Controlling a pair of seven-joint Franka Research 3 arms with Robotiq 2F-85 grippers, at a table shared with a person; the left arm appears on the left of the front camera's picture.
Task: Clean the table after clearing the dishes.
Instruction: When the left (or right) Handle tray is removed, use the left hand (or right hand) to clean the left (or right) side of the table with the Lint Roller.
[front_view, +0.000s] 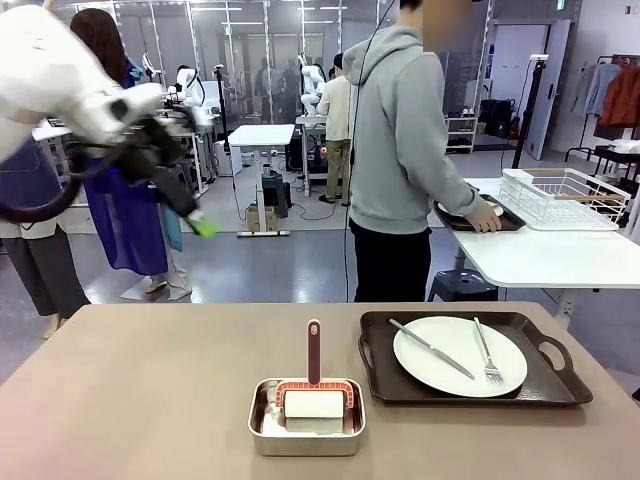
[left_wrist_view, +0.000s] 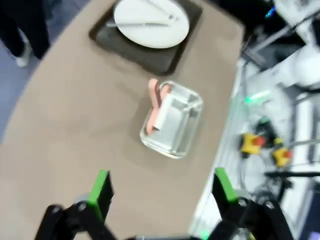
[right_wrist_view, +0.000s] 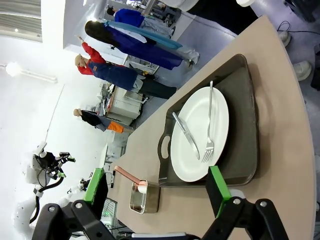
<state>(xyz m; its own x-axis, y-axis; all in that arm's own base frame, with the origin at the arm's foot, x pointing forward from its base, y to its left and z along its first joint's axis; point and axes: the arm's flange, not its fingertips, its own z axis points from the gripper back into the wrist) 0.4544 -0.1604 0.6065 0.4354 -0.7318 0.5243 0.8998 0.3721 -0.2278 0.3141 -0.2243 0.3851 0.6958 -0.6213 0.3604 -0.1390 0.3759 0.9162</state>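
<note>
The left gripper (left_wrist_view: 161, 190) hangs high over the taupe table (front_view: 150, 400), its green-padded jaws spread wide with nothing between them. The right gripper (right_wrist_view: 156, 184) is just as wide apart and just as empty.

In the front view, one dark handled tray (front_view: 560, 385) sits on the table's far right. It carries a white plate (front_view: 450, 365) with a knife (front_view: 432, 349) and a fork (front_view: 485, 352) lying across it. A small steel tin (front_view: 306, 430) stands near the tray, at about 8 o'clock from it and apart from it. In the tin is a pink-handled scrubber (front_view: 314, 385), its handle pointing to 12 o'clock.

The front view takes in the person (front_view: 400, 150), turned away at the white side table (front_view: 530, 255) at 2 o'clock. One hand (front_view: 487, 217) rests on a second dark tray (front_view: 460, 222) beside the wire rack (front_view: 565, 197). What lies on that tray is too small to tell.

The left wrist view looks steeply down and is blurred. It puts the tin mid-picture and the plate at 12 o'clock. It also shows the table's long edge and the floor beyond.

The right wrist view is rolled sideways and sharp. There the fork and knife lie clearly apart on the plate, and the tin sits at 7 o'clock of the tray.
</note>
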